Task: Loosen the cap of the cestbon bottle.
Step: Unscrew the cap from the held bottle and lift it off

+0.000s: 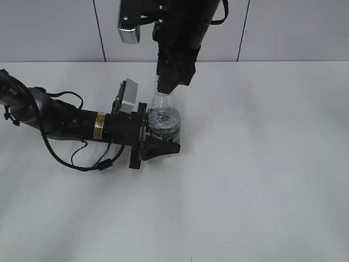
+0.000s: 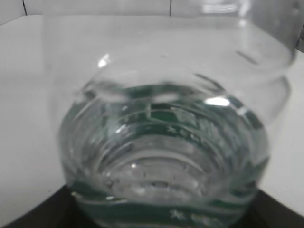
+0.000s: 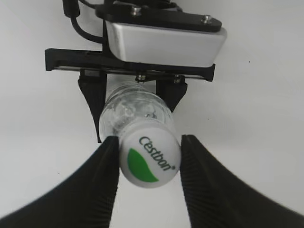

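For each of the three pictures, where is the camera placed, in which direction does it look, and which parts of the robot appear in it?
Exterior view: raised, looking down at a slant over the white table; shows both arms, the left gripper around the cestbon bottle, the right gripper at its top.
Left wrist view: beside the bottle's body, looking straight at it; only dark gripper edges show below.
Right wrist view: above, looking down on the cap between its fingers; the left gripper shows behind.
All three views share the bottle.

black left arm (image 1: 65, 121), yellow band; ribbed black fingers (image 3: 95, 185)
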